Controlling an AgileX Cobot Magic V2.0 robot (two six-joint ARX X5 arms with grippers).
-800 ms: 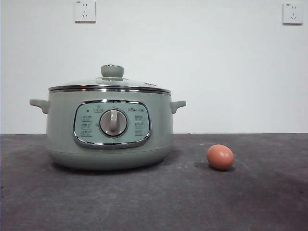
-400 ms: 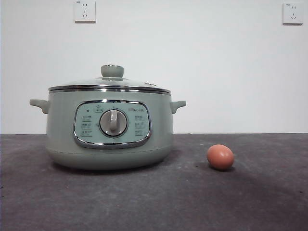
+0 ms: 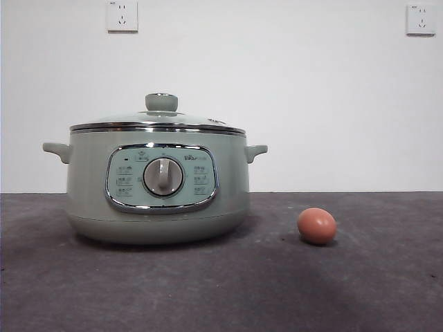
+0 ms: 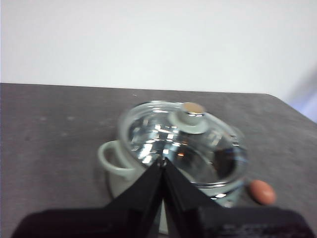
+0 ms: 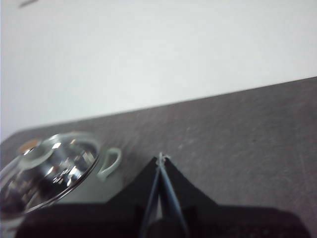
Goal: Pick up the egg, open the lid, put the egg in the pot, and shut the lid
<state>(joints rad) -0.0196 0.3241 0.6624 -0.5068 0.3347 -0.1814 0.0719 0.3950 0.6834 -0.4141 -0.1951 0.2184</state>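
Sage-green pot (image 3: 158,187) wears its lid (image 3: 158,123); both pincers closed, empty.

A: Any writing on the pot (image 3: 158,183)?
B: Its control panel (image 3: 160,178), centre-left of the front view, carries small printed labels and a tiny logo around the dial (image 3: 163,177), all too small to read
A: Elsewhere?
B: Nothing legible in any view

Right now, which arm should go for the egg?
Probably right. The egg lies on the table beside the pot, lid on. The left hand, shut, is in front of the pot; the right hand, shut, is off to the handle side where the egg lies.
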